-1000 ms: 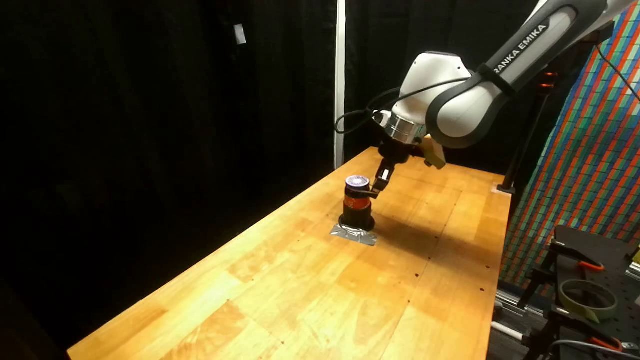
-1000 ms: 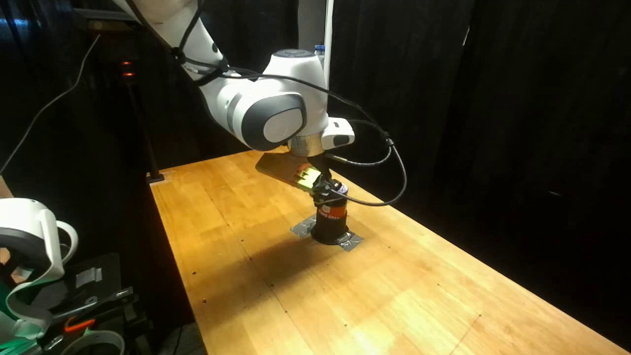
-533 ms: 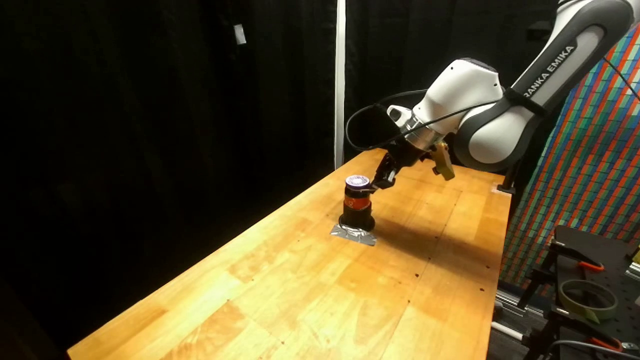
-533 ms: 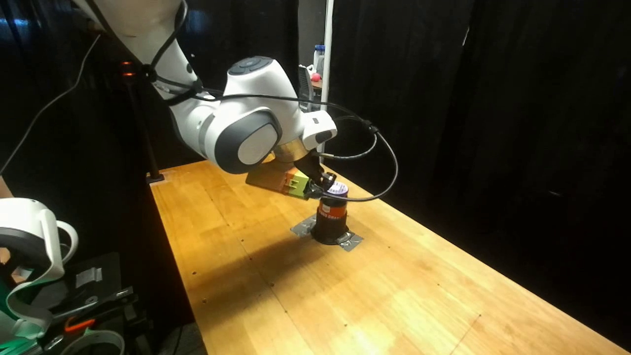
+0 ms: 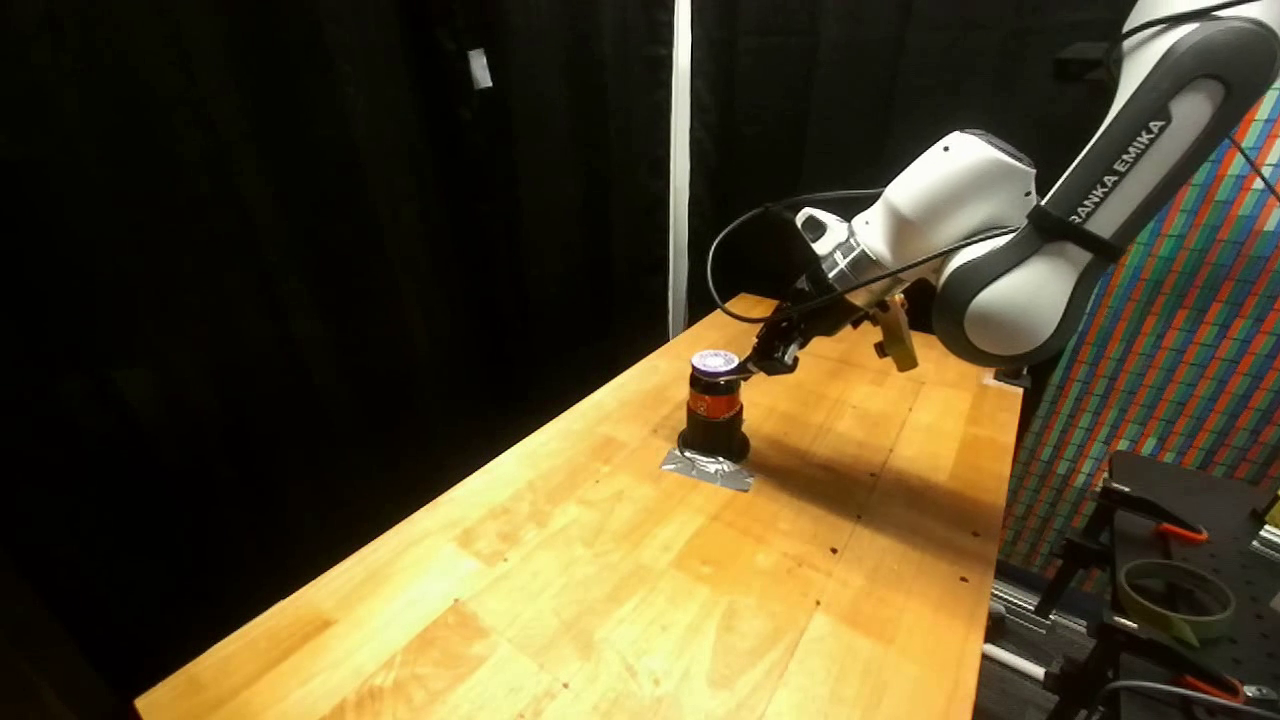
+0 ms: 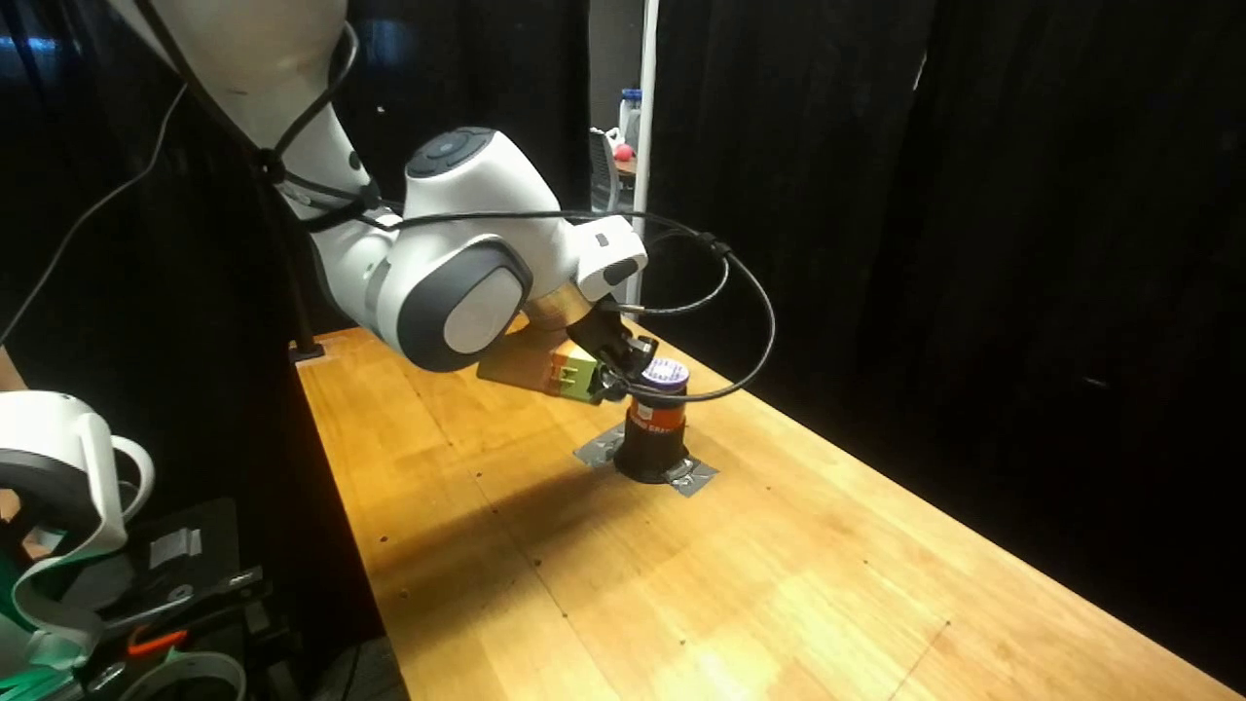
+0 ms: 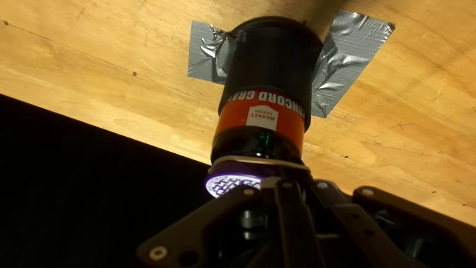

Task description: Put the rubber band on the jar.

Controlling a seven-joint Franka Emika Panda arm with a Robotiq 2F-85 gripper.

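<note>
The jar [image 7: 238,115] stands upright in a black holder, with an orange-red label and a purple and white lid. It also shows in both exterior views [image 5: 715,403] [image 6: 657,417]. A thin tan rubber band [image 7: 260,160] runs across the near side of the jar just below the lid and reaches to my fingertips. Its far side is hidden. My gripper [image 7: 297,173] is tilted at the lid's edge, with its fingers close together on the band's end. It also shows in both exterior views [image 5: 752,367] [image 6: 635,372].
The black holder [image 7: 273,59] is fixed to the wooden table [image 5: 640,560] with grey tape [image 7: 353,44]. Black curtains hang past the table edge. A side cart [image 5: 1190,500] with a tape roll [image 5: 1175,600] stands beside the table. A cable [image 6: 769,321] loops by the wrist.
The arm has tilted and the wrist has swung back from the jar and lower. The fingertips have drawn slightly away from the jar's side, uncovering more of the lid. The jar has not moved.
</note>
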